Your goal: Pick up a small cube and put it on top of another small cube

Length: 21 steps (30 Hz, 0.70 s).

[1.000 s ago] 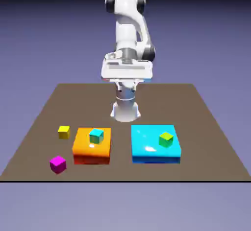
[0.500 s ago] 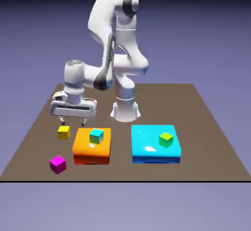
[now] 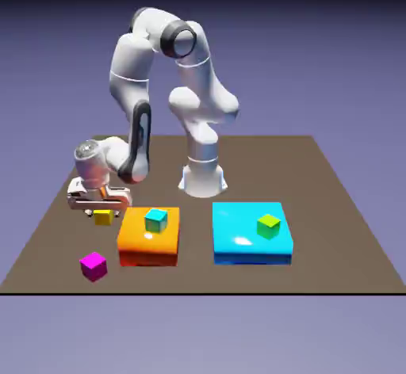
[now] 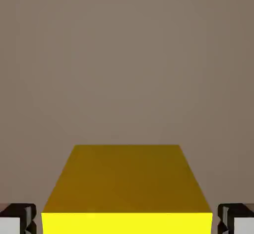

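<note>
No brand, label or writing can be read on anything here.

In the hand view the yellow cube (image 4: 126, 188) fills the lower middle, at 6 o'clock, large and square-on. A grey fingertip (image 4: 17, 219) shows at its lower left and the other at its lower right, each with a thin gap to the cube's side. The jaws stand spread a little wider than the cube, one on each side, and pinch nothing. Beyond the cube lies only the bare brown table (image 4: 127, 54).

In the exterior view, nearest the camera, the magenta cube (image 3: 93, 265) sits at about 8 o'clock on the table (image 3: 333, 230). Just behind it stand the flat orange block (image 3: 148, 238) with the teal cube (image 3: 156, 220) on top, and to the view's right the flat cyan block (image 3: 250, 233) carrying the lime-green cube (image 3: 269, 226). The yellow cube (image 3: 103, 218) rests on the table just beside the orange block's left edge, at 9 o'clock from the teal cube. The gripper (image 3: 99, 211) is lowered right over it, and the fingers are too small to make out in this view. Farthest back, the white arm (image 3: 184, 79) arches up from its base (image 3: 204, 178).
</note>
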Tool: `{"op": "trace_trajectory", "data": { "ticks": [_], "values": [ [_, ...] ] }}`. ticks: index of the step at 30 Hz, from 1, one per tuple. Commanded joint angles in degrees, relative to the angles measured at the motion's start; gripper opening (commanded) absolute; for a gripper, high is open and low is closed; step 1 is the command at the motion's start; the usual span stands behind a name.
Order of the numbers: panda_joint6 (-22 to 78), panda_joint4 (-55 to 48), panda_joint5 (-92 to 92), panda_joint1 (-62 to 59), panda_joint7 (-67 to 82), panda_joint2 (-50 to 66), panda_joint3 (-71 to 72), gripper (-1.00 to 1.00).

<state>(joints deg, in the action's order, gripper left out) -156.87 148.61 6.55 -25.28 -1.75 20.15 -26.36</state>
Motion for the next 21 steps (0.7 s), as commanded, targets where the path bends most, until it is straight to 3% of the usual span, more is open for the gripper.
{"op": "trace_trajectory", "data": {
  "ticks": [1, 6, 18, 21],
  "values": [
    [1.9, 0.1, 1.0, 1.1, -0.7, -2.1, -1.1, -1.0],
    [9.6, 0.3, 5.0, 5.3, -3.2, -10.2, -5.5, -1.0],
    [39.5, -11.6, 1.4, 29.6, -27.6, -25.8, 5.6, -1.0],
    [37.7, -10.6, 1.1, 30.0, -27.9, -24.9, 5.8, -1.0]
  ]
}}
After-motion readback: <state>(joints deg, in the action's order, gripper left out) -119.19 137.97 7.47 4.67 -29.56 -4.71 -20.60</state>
